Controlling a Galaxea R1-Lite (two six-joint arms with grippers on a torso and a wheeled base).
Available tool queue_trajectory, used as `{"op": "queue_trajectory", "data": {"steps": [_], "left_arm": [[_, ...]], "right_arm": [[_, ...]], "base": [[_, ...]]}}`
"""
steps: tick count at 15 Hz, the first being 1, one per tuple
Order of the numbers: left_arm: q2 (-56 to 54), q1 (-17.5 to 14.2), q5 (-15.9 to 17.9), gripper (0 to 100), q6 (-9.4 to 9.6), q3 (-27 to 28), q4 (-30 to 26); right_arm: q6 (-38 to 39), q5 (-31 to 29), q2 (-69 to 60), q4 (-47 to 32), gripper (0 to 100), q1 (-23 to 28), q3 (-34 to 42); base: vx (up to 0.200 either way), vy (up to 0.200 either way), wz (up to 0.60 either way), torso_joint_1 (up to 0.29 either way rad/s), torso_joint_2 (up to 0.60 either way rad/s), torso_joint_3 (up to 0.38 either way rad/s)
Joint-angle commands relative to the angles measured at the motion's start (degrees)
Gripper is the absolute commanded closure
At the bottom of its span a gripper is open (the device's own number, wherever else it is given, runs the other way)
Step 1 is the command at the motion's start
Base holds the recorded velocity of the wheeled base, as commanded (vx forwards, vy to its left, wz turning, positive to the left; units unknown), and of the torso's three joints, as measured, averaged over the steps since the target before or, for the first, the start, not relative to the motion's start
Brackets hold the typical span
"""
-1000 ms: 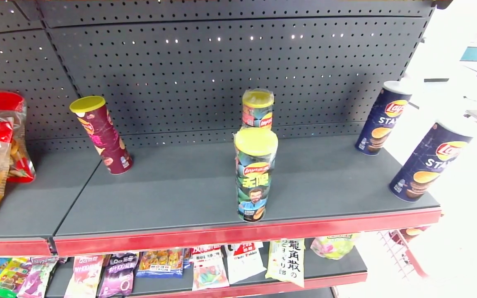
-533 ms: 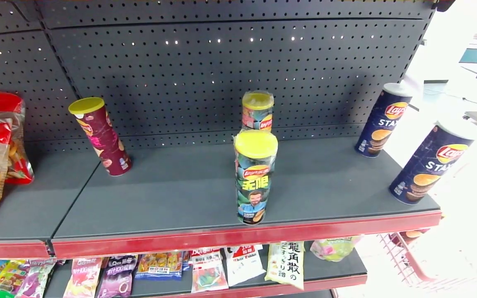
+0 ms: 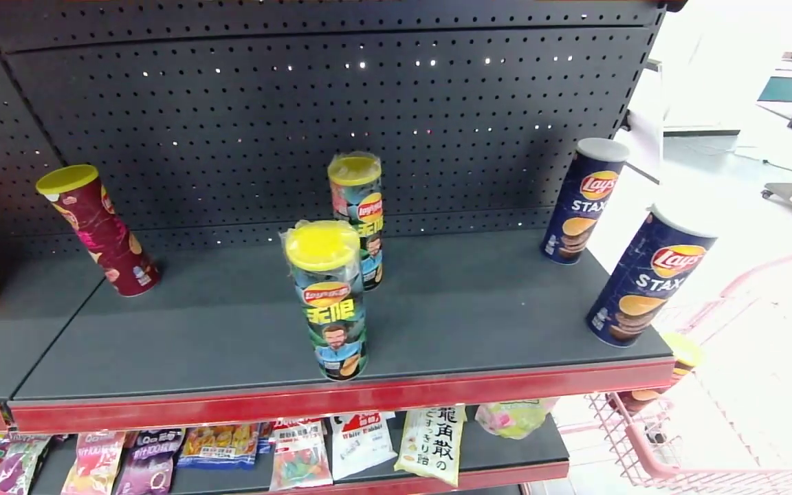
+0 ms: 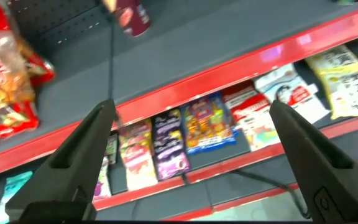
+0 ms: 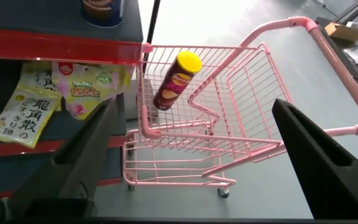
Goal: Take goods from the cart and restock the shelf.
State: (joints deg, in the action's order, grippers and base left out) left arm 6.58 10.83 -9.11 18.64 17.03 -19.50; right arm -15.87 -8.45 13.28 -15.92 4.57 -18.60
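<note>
Hard daylight comes in from the robot's right, where the pale smooth floor (image 3: 746,206) burns out almost to white and nearly swallows the white lid of the nearer tall blue cardboard crisp can (image 3: 647,282). The dark grey perforated metal back panel (image 3: 286,117) stays dim, pricked with bright dots where light passes through its holes, and a soft shadow lies across its right end. The glossy red front strip of the shelf (image 3: 341,397) carries a dull sheen, with a pinkish glare patch in the left wrist view. The lower shelf board (image 3: 526,447) sits in shade. Near the head view's edges upright cans lean outward, most of all the maroon yellow-lidded can (image 3: 97,230). Even, bright light falls around the pink wire cart (image 5: 229,48)
</note>
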Motion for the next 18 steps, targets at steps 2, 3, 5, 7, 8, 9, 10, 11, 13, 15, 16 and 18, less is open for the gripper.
{"op": "queue_trajectory", "data": {"steps": [2, 3, 5, 7, 8, 9, 10, 11, 13, 15, 16, 18], "left_arm": [[0.2, 0.0, 0.0, 0, -0.01, 0.0, 0.0], [0.2, 0.0, 0.0, 0, -0.01, 0.0, 0.0], [0.2, 0.0, 0.0, 0, -0.01, 0.0, 0.0], [0.2, 0.0, 0.0, 0, -0.01, 0.0, 0.0], [0.1, 0.0, 0.0, 0, -0.01, 0.0, 0.0], [0.1, 0.0, 0.0, 0, -0.01, 0.0, 0.0], [0.1, 0.0, 0.0, 0, -0.01, 0.0, 0.0], [0.0, 0.0, 0.0, 0, -0.01, 0.0, 0.0], [-0.2, 0.0, 0.0, 0, -0.01, 0.0, 0.0], [-0.4, 0.0, 0.0, 0, -0.01, 0.0, 0.0], [-0.6, 0.0, 0.0, 0, 0.08, 0.1, 0.0], [-1.0, 0.0, 0.0, 0, 0.08, 0.1, 0.0]], "right_arm": [[0.0, 0.0, 0.0, 0.0, 0, 0.0, 0.3], [0.0, 0.0, 0.0, 0.0, 0, 0.0, 0.3], [0.0, -0.1, 0.0, 0.0, 0, 0.0, 0.3], [0.0, -0.1, 0.0, 0.1, 0, 0.0, 0.2], [0.0, -0.1, -0.1, 0.1, 0, 0.1, 0.2], [0.0, -0.1, -0.1, 0.1, 0, 0.0, 0.2], [0.0, -0.1, -0.1, 0.2, 0, 0.0, 0.2], [0.0, -0.1, -0.1, 0.2, 0, 0.0, 0.1], [-0.1, -0.1, -0.1, 0.3, 0, 0.1, 0.1], [-0.1, -0.2, -0.2, 0.3, 0, 0.1, 0.0], [-0.1, -0.2, -0.2, 0.3, 0, 0.1, -0.1], [-0.4, -0.2, -0.3, 0.3, 0, 0.0, -0.1]], "base": [[0.000, -0.200, 0.00, 0.000, 0.00, 0.002], [0.000, -0.200, 0.00, 0.002, 0.00, 0.007], [0.000, -0.200, 0.00, 0.002, 0.00, -0.002], [0.000, -0.200, 0.00, 0.002, 0.00, 0.007], [0.000, -0.200, 0.00, 0.007, 0.01, 0.017], [0.000, -0.200, 0.00, 0.002, 0.00, 0.002], [0.000, -0.200, 0.00, 0.002, 0.01, 0.007], [0.000, -0.200, 0.00, 0.007, 0.01, -0.002], [0.000, -0.200, 0.00, 0.000, 0.00, 0.002], [0.000, -0.200, 0.00, 0.002, 0.00, 0.002], [0.000, 0.000, 0.00, 0.000, 0.00, 0.000], [0.000, 0.000, 0.00, 0.000, 0.00, 0.000]]}}
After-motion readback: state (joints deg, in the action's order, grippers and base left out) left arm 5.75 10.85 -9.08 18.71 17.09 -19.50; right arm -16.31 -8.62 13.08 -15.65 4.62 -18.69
